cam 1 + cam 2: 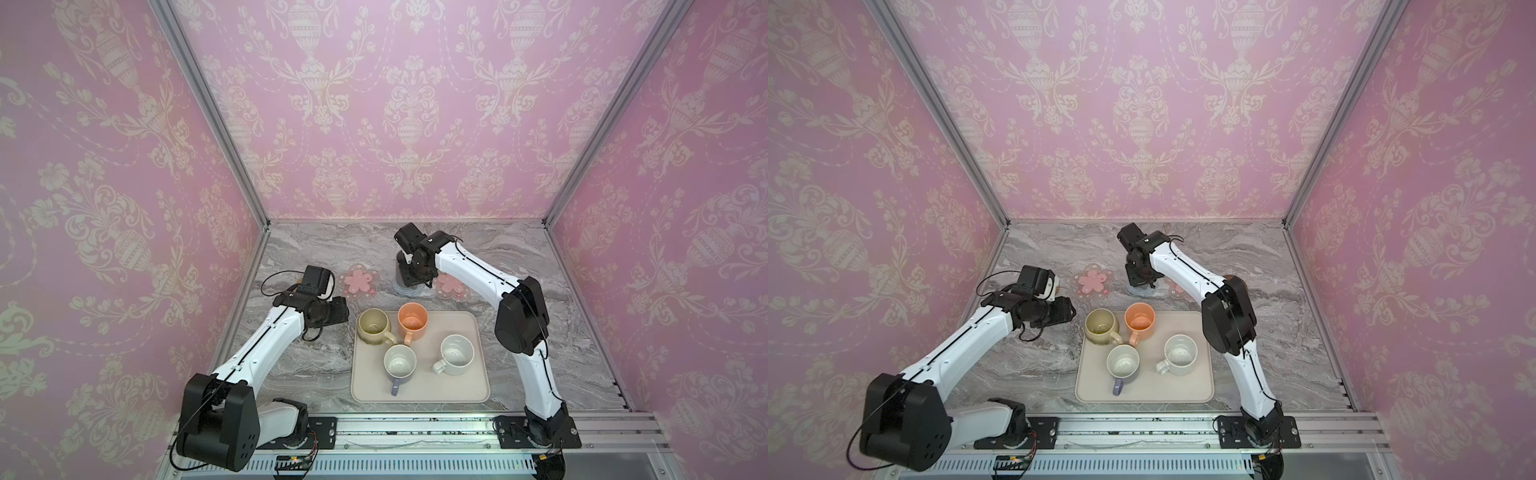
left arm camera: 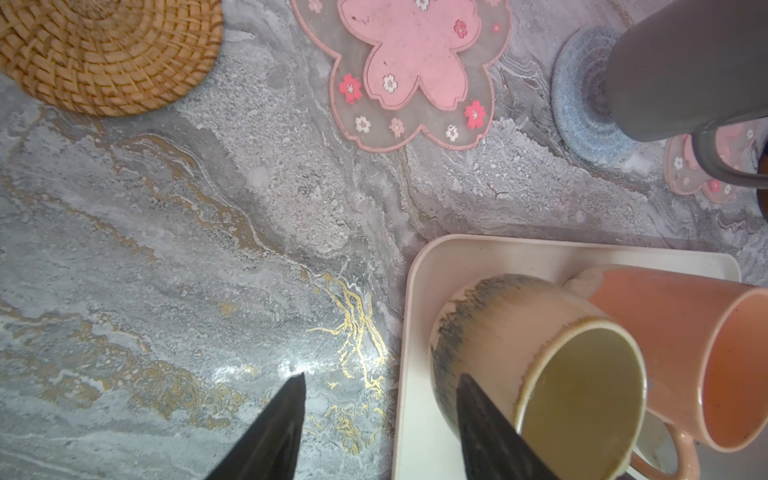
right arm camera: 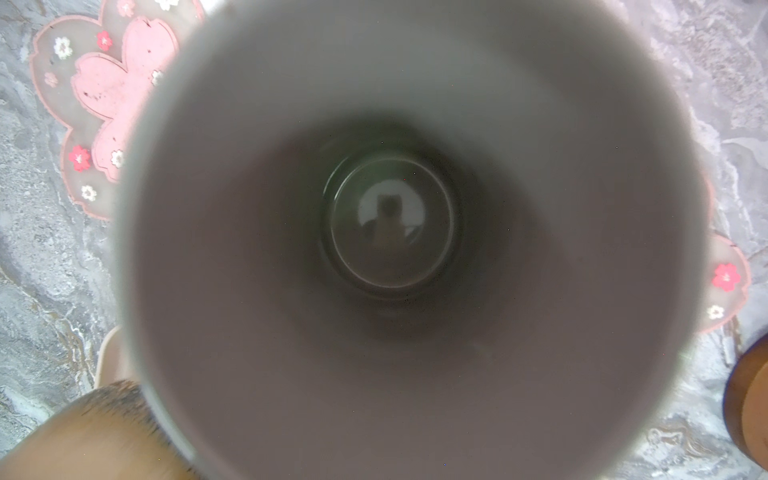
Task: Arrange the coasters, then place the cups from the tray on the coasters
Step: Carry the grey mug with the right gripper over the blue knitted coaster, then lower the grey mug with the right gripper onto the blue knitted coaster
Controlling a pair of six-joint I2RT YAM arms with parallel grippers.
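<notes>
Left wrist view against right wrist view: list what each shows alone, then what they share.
Only the left wrist view: the rattan coaster, the blue-grey knitted coaster, the peach-orange cup and the open left gripper.
Only the right wrist view: the dark grey cup from inside, down to its glossy bottom.
Both: that cup, the two flower coasters, the beige-yellow cup, a corner of the tray and the marble table.

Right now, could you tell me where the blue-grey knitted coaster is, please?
In both top views the knitted coaster sits mid-table behind the tray, between the two flower coasters, under the dark grey mug.
</notes>
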